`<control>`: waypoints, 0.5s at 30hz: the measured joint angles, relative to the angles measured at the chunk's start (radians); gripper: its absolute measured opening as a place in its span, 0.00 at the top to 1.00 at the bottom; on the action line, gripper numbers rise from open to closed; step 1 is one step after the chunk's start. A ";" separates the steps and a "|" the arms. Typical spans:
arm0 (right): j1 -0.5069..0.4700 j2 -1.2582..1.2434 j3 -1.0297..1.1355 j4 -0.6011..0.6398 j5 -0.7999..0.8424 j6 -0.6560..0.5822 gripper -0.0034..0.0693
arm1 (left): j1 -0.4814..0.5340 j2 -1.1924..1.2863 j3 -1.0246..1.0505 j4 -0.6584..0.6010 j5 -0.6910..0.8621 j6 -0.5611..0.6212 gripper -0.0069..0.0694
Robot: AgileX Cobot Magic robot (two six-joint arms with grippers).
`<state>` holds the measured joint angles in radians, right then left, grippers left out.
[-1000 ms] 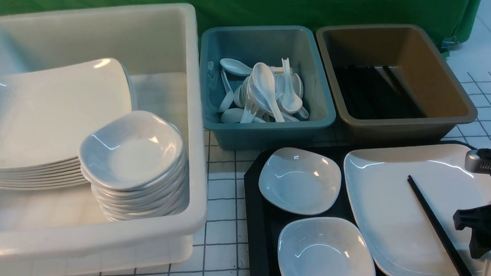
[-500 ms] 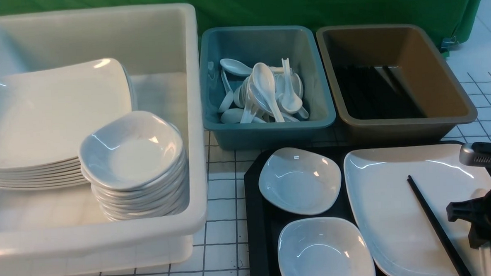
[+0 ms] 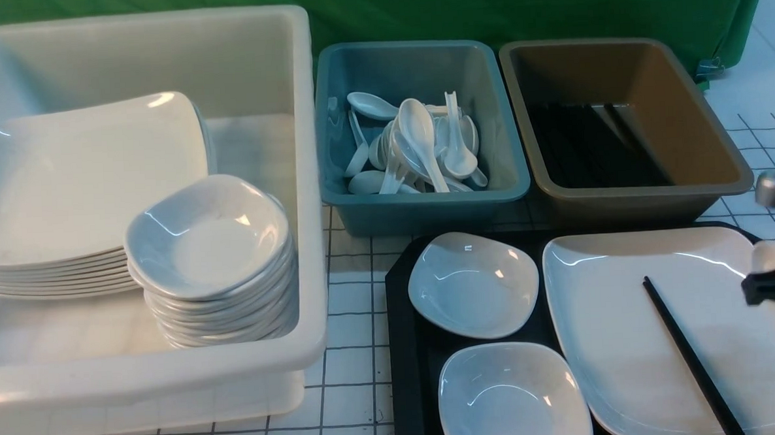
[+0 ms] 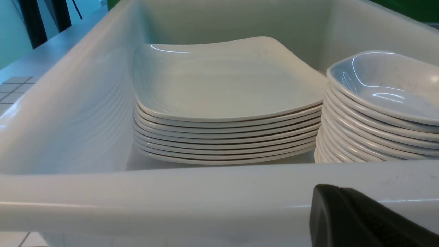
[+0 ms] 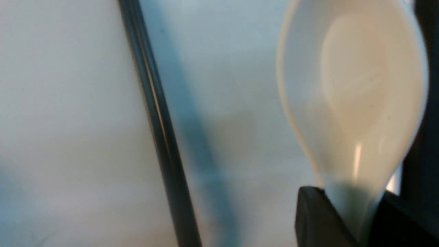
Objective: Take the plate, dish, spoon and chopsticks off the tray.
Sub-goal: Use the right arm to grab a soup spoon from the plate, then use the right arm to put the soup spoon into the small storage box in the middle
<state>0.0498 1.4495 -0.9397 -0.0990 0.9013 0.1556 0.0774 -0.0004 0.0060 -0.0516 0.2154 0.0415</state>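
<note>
The spoon (image 5: 353,85), clamped by its handle in the closed right hand (image 5: 353,219) above the plate (image 3: 628,338), is best carried level over the rim of the teal tub (image 3: 426,199) and released only low inside.

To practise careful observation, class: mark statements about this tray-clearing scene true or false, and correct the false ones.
1. The right gripper grips the spoon by its handle. True.
2. Two small dishes sit on the tray. True.
3. The chopsticks rest in one of the small dishes. False: they lie across the plate.
4. The teal tub is empty. False: it holds a pile of white spoons.
5. The white bin holds stacked plates. True.
</note>
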 joint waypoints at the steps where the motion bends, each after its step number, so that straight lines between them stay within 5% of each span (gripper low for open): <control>1: 0.000 -0.018 -0.036 0.003 0.026 -0.001 0.73 | 0.000 0.000 0.000 0.000 0.000 0.000 0.90; 8: 0.043 -0.048 -0.298 0.212 -0.062 -0.074 0.73 | 0.000 0.000 0.000 0.000 0.000 0.000 0.90; 15: 0.250 0.183 -0.468 0.288 -0.269 -0.169 0.73 | 0.000 0.000 0.000 0.000 0.000 0.000 0.90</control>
<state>0.2994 1.6324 -1.4072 0.1891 0.6328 -0.0138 0.0774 -0.0004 0.0060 -0.0516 0.2154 0.0415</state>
